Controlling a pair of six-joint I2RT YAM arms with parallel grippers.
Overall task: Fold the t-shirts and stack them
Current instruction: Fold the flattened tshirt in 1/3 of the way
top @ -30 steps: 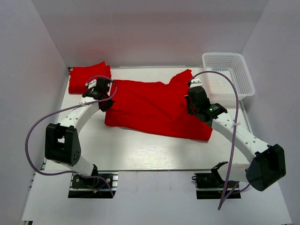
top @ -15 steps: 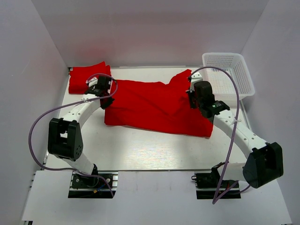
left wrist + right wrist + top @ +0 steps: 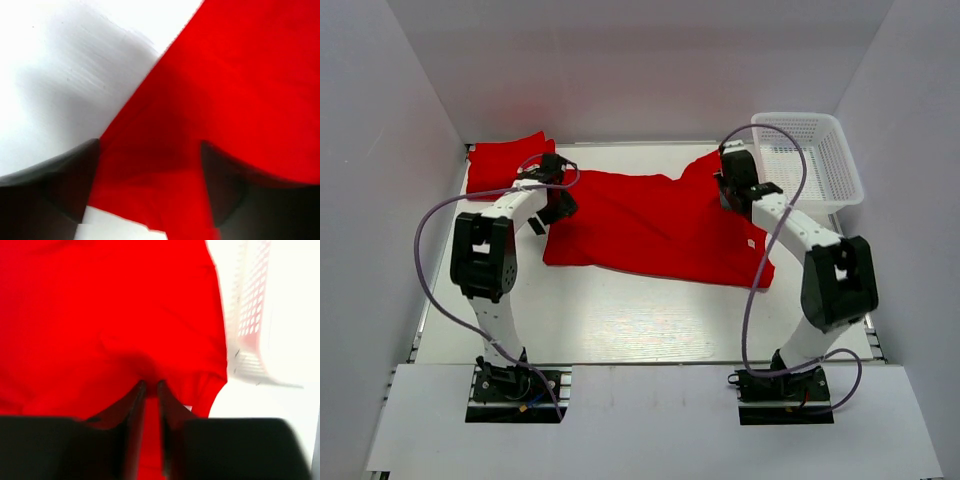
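Note:
One red t-shirt [image 3: 655, 228] lies spread across the middle of the table, still rumpled. A second red t-shirt [image 3: 505, 165] sits folded at the back left corner. My left gripper [image 3: 552, 197] is low over the spread shirt's left edge. In the left wrist view this gripper [image 3: 150, 185] is open, its fingers wide apart with the t-shirt [image 3: 240, 75] lying loose below. My right gripper [image 3: 732, 182] is above the shirt's back right shoulder. In the right wrist view this gripper [image 3: 150, 384] shows only a narrow slit, with the t-shirt [image 3: 100, 305] puckered at its tips. Whether it still pinches the cloth is unclear.
A white mesh basket [image 3: 810, 155] stands at the back right, just beyond the right gripper, and its wall [image 3: 250, 315] shows in the right wrist view. White walls enclose the table on three sides. Bare table [image 3: 620, 320] lies in front of the shirt.
The right gripper moved toward the back, and the shirt's back edge settled lower and flatter. The left jaws went from shut to wide open, letting go of the cloth.

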